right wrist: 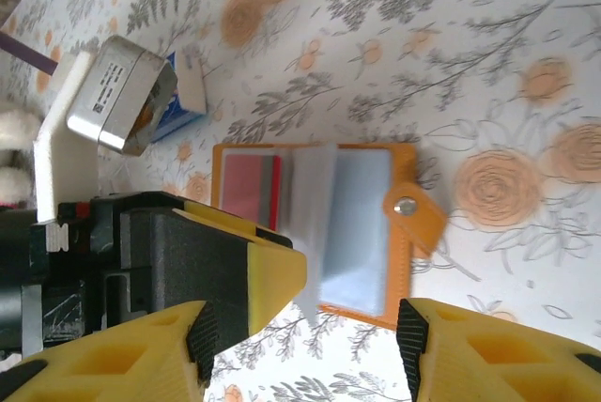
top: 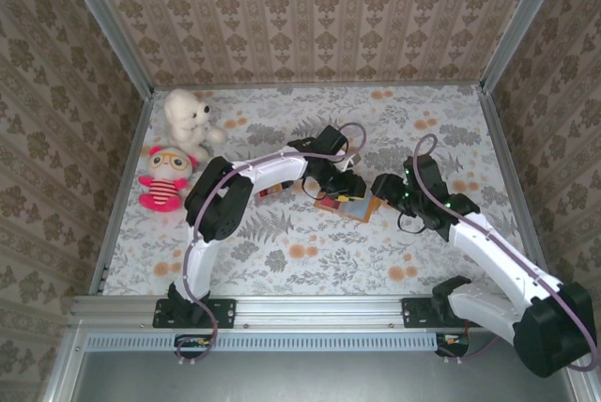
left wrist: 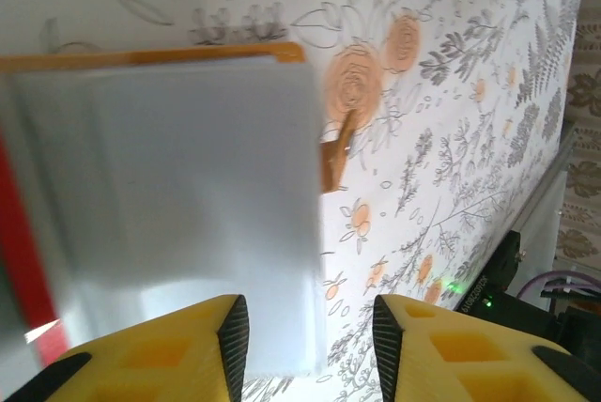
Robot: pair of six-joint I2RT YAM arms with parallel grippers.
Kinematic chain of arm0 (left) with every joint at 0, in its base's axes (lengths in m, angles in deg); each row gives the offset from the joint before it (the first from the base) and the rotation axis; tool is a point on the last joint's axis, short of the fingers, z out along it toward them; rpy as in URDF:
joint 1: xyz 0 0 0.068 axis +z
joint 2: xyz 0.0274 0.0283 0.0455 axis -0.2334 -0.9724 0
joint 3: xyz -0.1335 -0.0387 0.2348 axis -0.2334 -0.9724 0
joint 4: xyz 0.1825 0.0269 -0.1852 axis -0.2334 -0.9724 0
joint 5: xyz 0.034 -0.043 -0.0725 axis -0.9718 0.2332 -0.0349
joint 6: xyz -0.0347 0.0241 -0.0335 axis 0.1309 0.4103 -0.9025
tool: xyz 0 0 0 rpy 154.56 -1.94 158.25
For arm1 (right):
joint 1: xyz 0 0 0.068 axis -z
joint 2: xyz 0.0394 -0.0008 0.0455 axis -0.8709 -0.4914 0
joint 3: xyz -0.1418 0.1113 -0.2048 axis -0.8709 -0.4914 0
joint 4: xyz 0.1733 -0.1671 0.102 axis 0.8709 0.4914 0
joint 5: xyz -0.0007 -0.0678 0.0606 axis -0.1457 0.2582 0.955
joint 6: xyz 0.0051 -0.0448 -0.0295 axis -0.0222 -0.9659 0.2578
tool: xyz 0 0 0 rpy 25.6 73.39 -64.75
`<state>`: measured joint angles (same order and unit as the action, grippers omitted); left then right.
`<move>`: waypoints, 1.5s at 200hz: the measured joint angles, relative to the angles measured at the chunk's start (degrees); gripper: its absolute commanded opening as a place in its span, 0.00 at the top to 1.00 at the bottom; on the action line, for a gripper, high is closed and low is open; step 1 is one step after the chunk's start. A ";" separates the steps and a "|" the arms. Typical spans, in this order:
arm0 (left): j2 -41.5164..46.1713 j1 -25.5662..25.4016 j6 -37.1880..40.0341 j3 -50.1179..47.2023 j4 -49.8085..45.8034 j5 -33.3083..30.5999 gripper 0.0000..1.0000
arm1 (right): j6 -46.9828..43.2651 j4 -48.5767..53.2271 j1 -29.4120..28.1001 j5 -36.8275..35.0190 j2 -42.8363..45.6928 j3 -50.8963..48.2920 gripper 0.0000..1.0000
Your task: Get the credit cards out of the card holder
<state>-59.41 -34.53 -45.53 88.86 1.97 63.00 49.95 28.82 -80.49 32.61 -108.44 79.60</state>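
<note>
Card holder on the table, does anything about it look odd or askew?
Yes. The card holder lies open, and one clear pocket leaf stands lifted and skewed, poking past the orange rim instead of lying flat.

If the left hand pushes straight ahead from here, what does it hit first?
Most likely the clear pocket page of the card holder: its edge lies right ahead of the open left hand. Depth is unclear, so contact may be near.
</note>
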 measured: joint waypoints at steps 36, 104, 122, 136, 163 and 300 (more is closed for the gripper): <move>-2.16 -1.25 -0.04 1.97 -0.31 -1.27 0.54 | 0.33 3.39 1.03 -1.31 2.36 -0.13 0.40; -1.18 -1.95 -2.47 -1.49 0.87 -6.80 0.54 | -0.50 4.31 1.05 2.34 3.82 -1.42 0.46; 2.19 -2.89 -3.98 -4.85 1.03 -9.77 0.54 | -0.44 4.17 1.05 4.28 4.66 -1.57 0.52; 6.27 -3.82 -5.27 -8.15 0.96 -12.41 0.53 | -0.44 3.58 1.05 5.90 4.46 -1.70 0.54; 13.97 -4.90 -7.45 -13.84 0.87 -16.61 0.50 | -0.17 0.42 0.90 9.81 0.96 -1.81 0.55; 17.11 0.39 -5.92 -11.37 -7.17 -31.80 0.66 | 4.76 -17.31 -2.54 17.16 -28.81 4.55 0.76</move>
<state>-42.29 -34.14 -51.45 77.49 -5.20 31.19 54.72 11.51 -83.02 49.77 -137.25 84.14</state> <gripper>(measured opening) 0.358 0.258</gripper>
